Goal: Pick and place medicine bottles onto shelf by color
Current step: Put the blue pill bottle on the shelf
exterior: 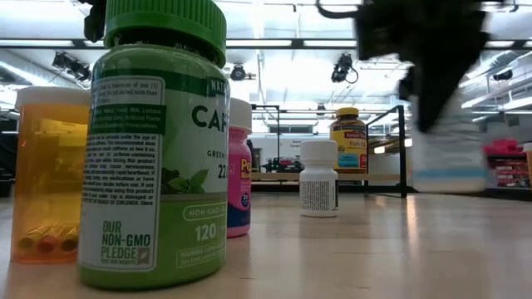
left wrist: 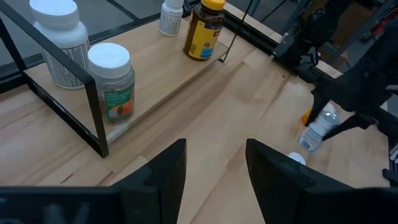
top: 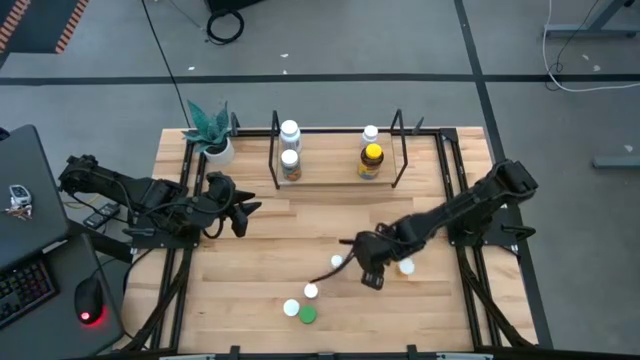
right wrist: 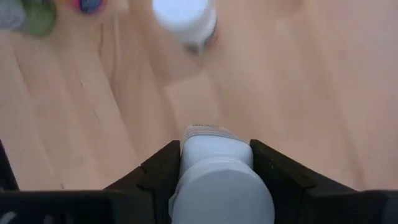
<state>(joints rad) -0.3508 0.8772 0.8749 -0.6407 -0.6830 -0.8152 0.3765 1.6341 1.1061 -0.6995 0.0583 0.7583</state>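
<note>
The shelf (top: 332,180) stands at the table's far side and carries two white-capped bottles (top: 290,131) at its left end. At its right end are a yellow-capped amber one (top: 372,156) and a small white one. Several loose bottles rest upright near the front edge, among them a green-capped one (top: 307,314) and white-capped ones (top: 311,291). My right gripper (top: 372,274) hangs over the table's middle right, shut on a white bottle (right wrist: 214,168). My left gripper (left wrist: 216,168) waits open at the table's left, short of the shelf. My right gripper pinches the white bottle's round body (right wrist: 188,152) between its two fingers (right wrist: 158,171), just below the cap. The fingers come from above, slanting steeply down. The bottle (left wrist: 313,134) hangs tilted, cap toward the wrist, and its bottom is clear of the table.
A potted plant (top: 212,135) stands left of the shelf. Close to the low camera are the green-capped bottle (exterior: 158,141), an orange vial (exterior: 46,174), a pink bottle (exterior: 239,178) and, farther off, a white one (exterior: 318,178). Another white cap (top: 407,266) lies beside my right gripper.
</note>
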